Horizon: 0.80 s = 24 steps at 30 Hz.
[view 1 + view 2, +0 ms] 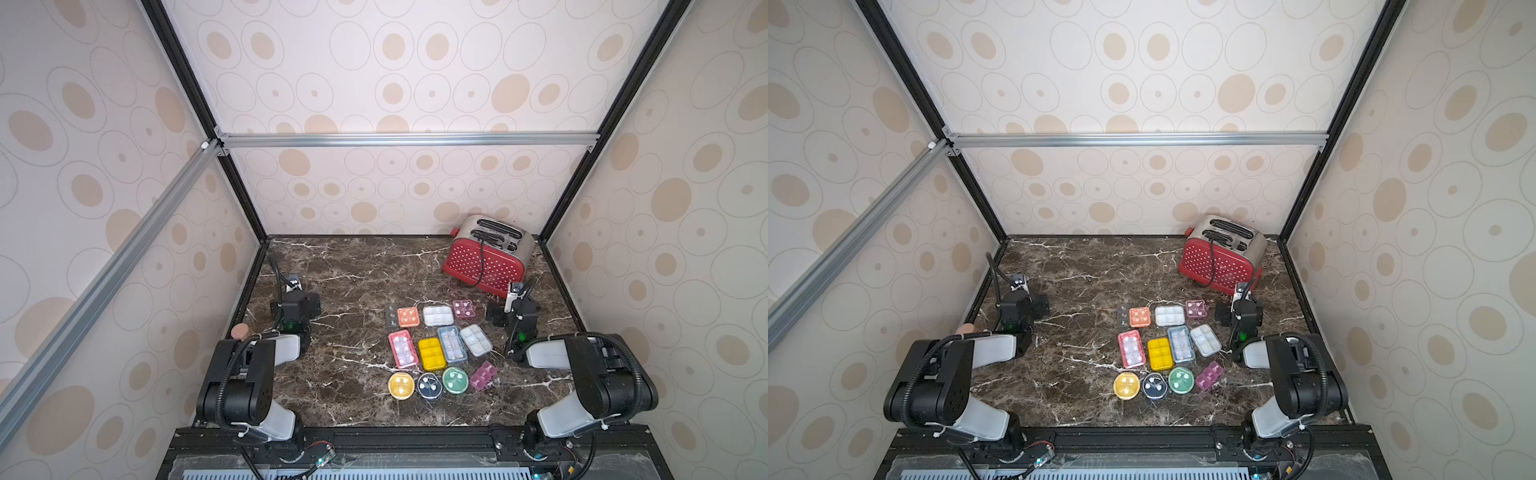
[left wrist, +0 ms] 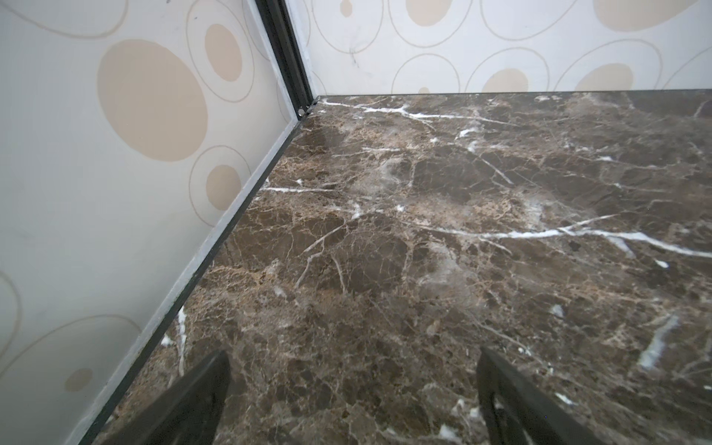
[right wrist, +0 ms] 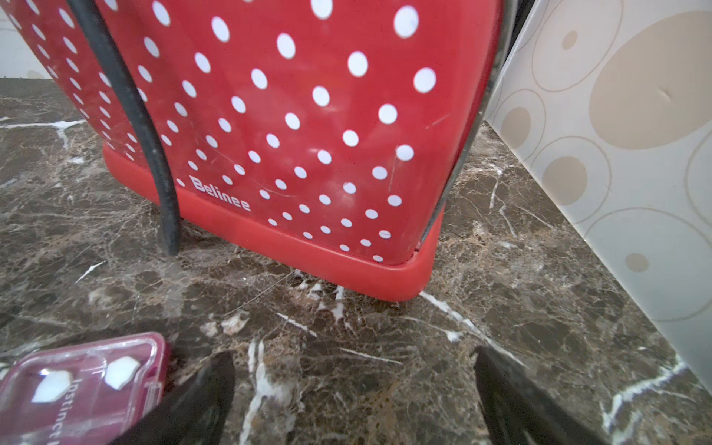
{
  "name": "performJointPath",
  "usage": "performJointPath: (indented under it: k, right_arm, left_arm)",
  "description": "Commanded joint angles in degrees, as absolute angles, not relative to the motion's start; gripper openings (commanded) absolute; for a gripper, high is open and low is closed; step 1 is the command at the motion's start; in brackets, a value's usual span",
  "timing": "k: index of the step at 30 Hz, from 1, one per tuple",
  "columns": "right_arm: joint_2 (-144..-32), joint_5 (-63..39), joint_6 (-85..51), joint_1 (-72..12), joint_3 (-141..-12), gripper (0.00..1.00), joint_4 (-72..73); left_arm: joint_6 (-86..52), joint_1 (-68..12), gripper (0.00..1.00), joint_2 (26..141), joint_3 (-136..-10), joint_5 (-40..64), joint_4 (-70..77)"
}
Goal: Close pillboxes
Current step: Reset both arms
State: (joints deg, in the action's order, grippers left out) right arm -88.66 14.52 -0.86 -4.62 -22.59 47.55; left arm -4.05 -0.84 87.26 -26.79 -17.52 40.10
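About a dozen small plastic pillboxes with clear lids (image 1: 451, 344) lay flat in three loose rows on the dark brown marble tabletop (image 1: 353, 270), right of centre and near the right arm. The left gripper (image 2: 354, 385) hung over bare marble by the left wall, jaws spread wide and empty. The right gripper (image 3: 354, 381) was equally wide and empty, just beside the purple square pillbox (image 3: 81, 381) and facing the red polka-dot toaster (image 3: 289, 135) in the back right corner.

Neither arm touched a box, so no closing step appeared to be under way. No lid looked raised from above, but the latches were too small to judge. A next move would probably call for the right gripper to turn toward the cluster, find an unlatched lid and press down on it.

The red rectangular pillbox (image 1: 402, 349) and yellow rectangular pillbox (image 1: 432, 353) pointed their long axes roughly toward the back wall. The white rectangular pillbox (image 1: 438, 315) behind them lay crosswise.
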Motion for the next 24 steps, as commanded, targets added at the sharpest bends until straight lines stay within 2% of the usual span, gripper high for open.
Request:
performJointPath:
  k: [1, 24]
  right_arm:
    - [-88.3, 13.9, -1.1, -4.2, -23.5, 0.99, 47.5]
    - [-88.5, 14.2, -0.8, -4.2, -24.0, 0.99, 46.4]
  left_arm:
    - [-4.6, 0.0, 1.0, 88.6, -24.5, -18.6, 48.7]
    - [-4.7, 0.0, 0.99, 87.8, -24.3, -18.6, 48.0]
